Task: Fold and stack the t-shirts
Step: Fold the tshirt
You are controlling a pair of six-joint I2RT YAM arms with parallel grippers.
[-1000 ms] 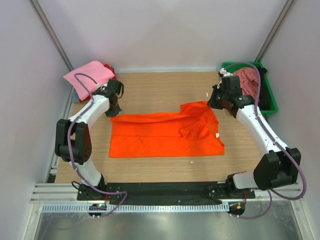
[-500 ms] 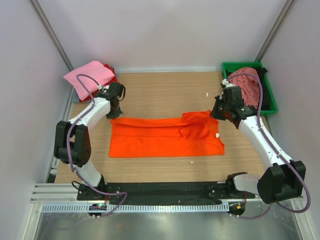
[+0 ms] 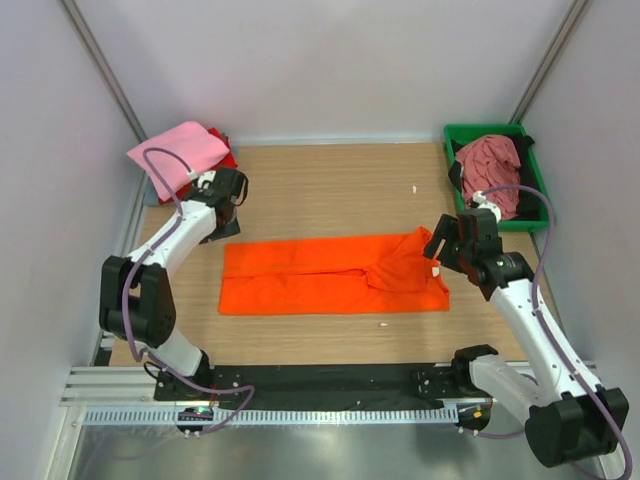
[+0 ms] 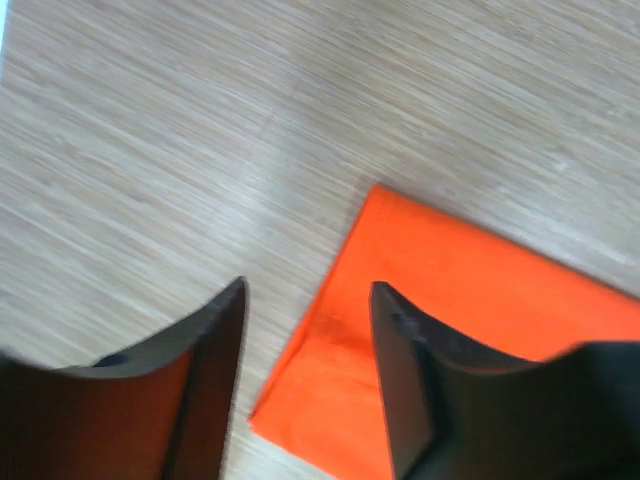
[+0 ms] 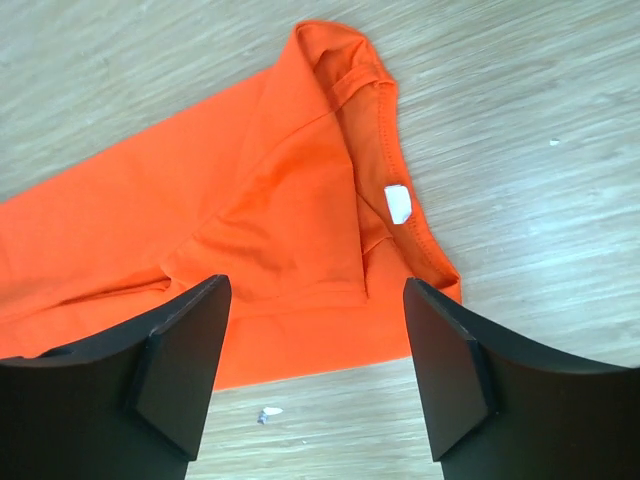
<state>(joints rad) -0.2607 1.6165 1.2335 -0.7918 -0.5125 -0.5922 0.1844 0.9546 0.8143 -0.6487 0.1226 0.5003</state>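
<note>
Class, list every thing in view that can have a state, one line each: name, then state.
Orange shirt: folded into a long band, flat on the table, collar end rumpled.
Pink shirt: folded, at the far left corner.
Tray: holding cloth.
Rose shirt: crumpled in the tray.
Left gripper: open, empty, over the orange shirt's corner.
Right gripper: open, empty, over its collar end.

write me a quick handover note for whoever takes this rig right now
Left end effector: open, empty, over a left corner of the orange t-shirt.
Right end effector: open, empty, above its collar end.
Done: orange t-shirt folded into a long band; pink t-shirt stacked far left.
Left: finish folding, stack it; then the dusty rose t-shirt in the green tray.
</note>
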